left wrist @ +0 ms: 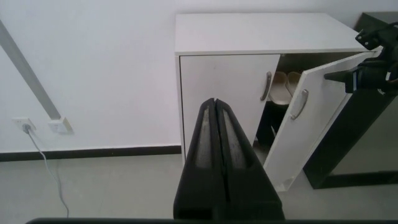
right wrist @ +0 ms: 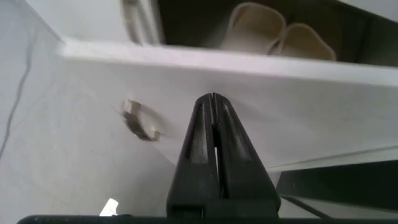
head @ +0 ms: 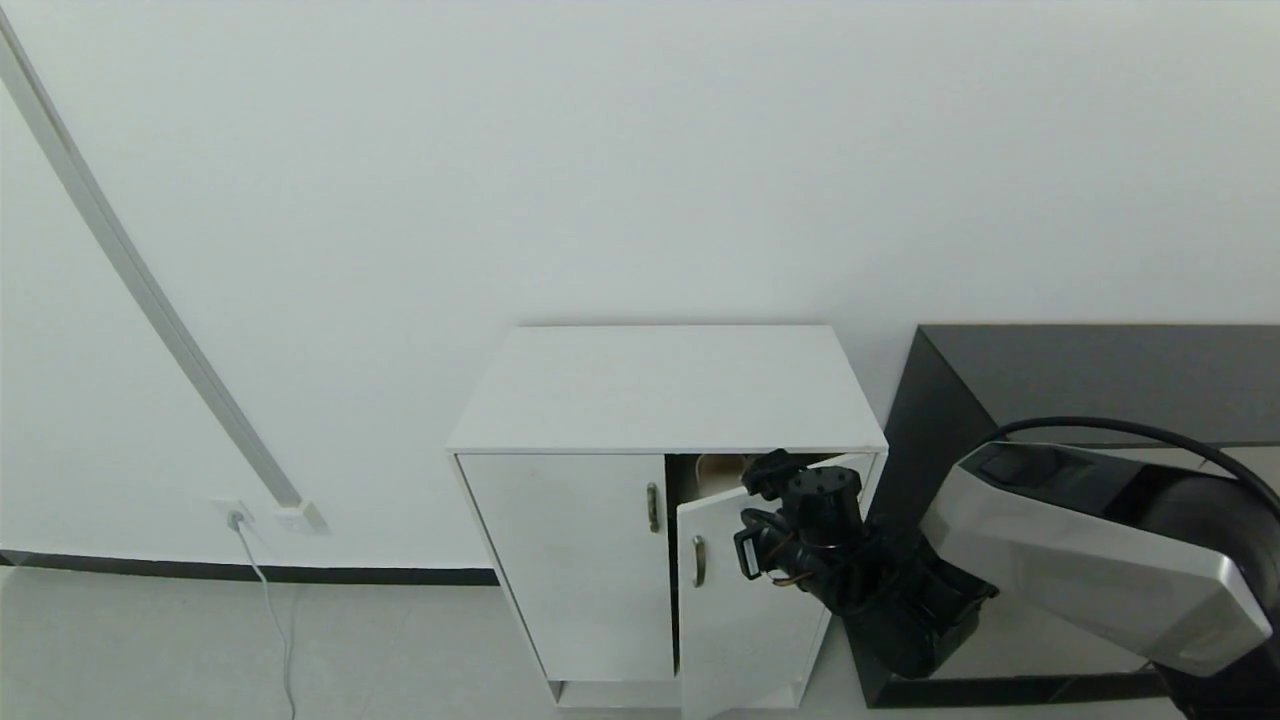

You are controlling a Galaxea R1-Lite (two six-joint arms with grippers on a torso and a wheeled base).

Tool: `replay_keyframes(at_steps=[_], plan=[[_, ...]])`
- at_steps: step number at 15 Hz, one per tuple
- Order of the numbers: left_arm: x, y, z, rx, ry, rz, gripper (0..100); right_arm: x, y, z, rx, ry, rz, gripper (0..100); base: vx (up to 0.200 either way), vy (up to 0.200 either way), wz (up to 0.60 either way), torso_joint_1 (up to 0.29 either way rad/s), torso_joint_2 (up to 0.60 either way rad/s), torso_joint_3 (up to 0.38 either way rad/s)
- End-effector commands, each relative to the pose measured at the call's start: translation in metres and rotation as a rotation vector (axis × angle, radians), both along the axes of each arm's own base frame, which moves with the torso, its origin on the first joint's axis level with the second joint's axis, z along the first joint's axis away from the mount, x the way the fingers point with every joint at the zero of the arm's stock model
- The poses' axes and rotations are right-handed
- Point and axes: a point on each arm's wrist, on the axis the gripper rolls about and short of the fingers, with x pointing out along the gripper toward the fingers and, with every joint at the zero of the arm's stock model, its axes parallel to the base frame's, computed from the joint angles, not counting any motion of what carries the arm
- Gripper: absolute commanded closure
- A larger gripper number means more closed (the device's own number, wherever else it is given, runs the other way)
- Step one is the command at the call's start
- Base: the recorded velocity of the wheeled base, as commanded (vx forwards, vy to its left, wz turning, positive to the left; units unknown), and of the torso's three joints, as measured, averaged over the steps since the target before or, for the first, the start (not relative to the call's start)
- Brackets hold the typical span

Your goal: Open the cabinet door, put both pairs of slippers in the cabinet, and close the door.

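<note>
1. The step in hand looks like the last one, closing the door. The white cabinet (head: 660, 390) has its right door (head: 745, 620) partly open, and a pair of beige slippers (right wrist: 258, 28) already sits inside on the upper shelf. I cannot tell whether a second pair lies lower in the cabinet, because the door and shadow hide that part.
2. The right gripper (right wrist: 214, 102) has its fingers pressed together and holds nothing. It sits at the outer face of the right door, just below the door's top edge and on the hinge side of the handle (right wrist: 142, 121). Whether the tip touches the panel cannot be told.
3. The left gripper (left wrist: 215, 106) is also narrowed right down and empty. It is held well back from the cabinet front, roughly facing the left door (left wrist: 227, 102).
4. The right door's long axis is upright. It is hinged at the cabinet's right side, and its free edge with the handle swings out from the cabinet front.
5. The slippers lie side by side, with their long axes running front to back in the cabinet. They appear to have their open heels toward the front.
6. The next move probably calls for a steady push on the door face toward the cabinet, following the hinge arc. The push should land near the free edge so the door seats flush beside the left door.
</note>
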Motion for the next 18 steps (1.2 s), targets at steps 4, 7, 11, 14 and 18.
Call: replay_keyframes(at_steps=[4,7,11,14,18], plan=[[0.0,0.0,0.0,0.0,0.0,0.0,100,0.03,0.003,-0.014,-0.004,0.001,-0.03,100,0.0,0.0,0.0,0.0,0.0,0.0],[0.0,0.0,0.0,0.0,0.0,0.0,100,0.04,0.004,-0.016,-0.003,0.0,-0.041,100,0.0,0.0,0.0,0.0,0.0,0.0],[0.0,0.0,0.0,0.0,0.0,0.0,100,0.047,0.006,-0.019,-0.009,0.008,-0.046,100,0.0,0.0,0.0,0.0,0.0,0.0],[0.0,0.0,0.0,0.0,0.0,0.0,100,0.052,0.005,-0.019,-0.006,0.004,-0.053,100,0.0,0.0,0.0,0.0,0.0,0.0],[0.0,0.0,0.0,0.0,0.0,0.0,100,0.057,0.002,-0.017,0.0,-0.007,-0.066,100,0.0,0.0,0.0,0.0,0.0,0.0]])
